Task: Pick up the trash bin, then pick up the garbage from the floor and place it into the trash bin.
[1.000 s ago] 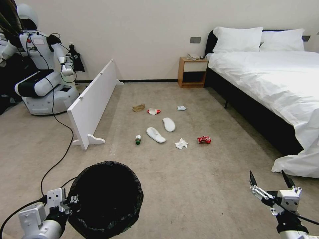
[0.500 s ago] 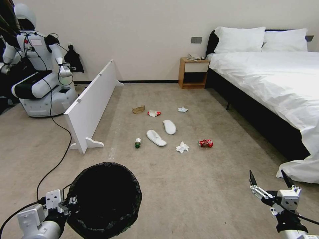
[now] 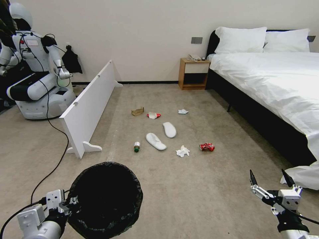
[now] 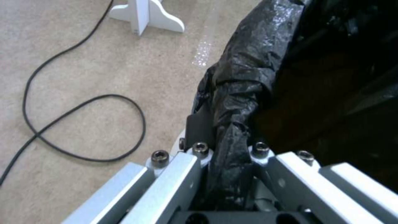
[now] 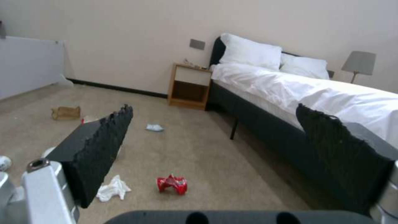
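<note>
Head view puts the trash bin at near left, its black-lined rim pinched by the left gripper; the left wrist view confirms the fingers pressed together on the liner fold. The right gripper hangs at near right, fingers spread and holding nothing. The garbage lies well ahead on the carpet: white tissue and crushed red can nearest, two slippers and a small bottle to their left, paper scrap farther off.

Judgement: the approach should close on the tissue or can first, bin mouth kept level and near.

Obstacles: a black cable trails at left beside a white panel; the bed bounds the right.
</note>
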